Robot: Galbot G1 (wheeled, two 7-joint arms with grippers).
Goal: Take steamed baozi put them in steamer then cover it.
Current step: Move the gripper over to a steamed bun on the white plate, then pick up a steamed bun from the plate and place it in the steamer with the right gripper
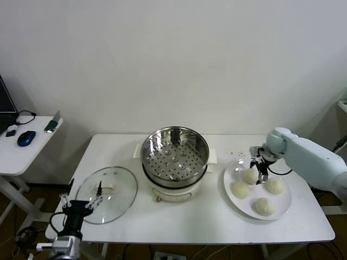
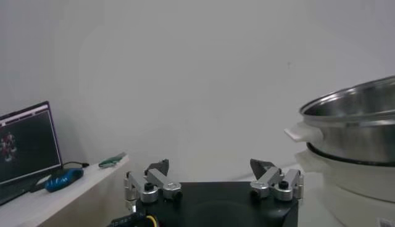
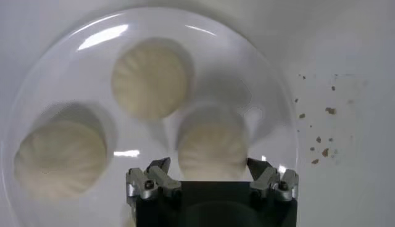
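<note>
Several cream-white baozi lie on a white plate [image 1: 241, 207] at the table's right. My right gripper [image 1: 259, 165] hangs open just over the back-left baozi [image 1: 250, 175]. In the right wrist view that baozi [image 3: 212, 145] sits between the spread fingers of the right gripper [image 3: 210, 163], with two more baozi [image 3: 150, 77] [image 3: 60, 157] farther off. The steel steamer [image 1: 174, 157] stands empty on its white base mid-table. The glass cover [image 1: 107, 194] lies flat to the steamer's left. My left gripper [image 1: 81, 205] waits open at the cover's near edge, holding nothing. In the left wrist view the left gripper [image 2: 210, 165] faces the wall, with the steamer [image 2: 355, 123] off to one side.
Brown crumbs [image 1: 236, 155] dot the table just behind the plate. A small side table [image 1: 21, 151] on the left carries a blue mouse [image 1: 26, 138] and a monitor's edge. The white cooker base [image 2: 352, 179] sits under the steamer.
</note>
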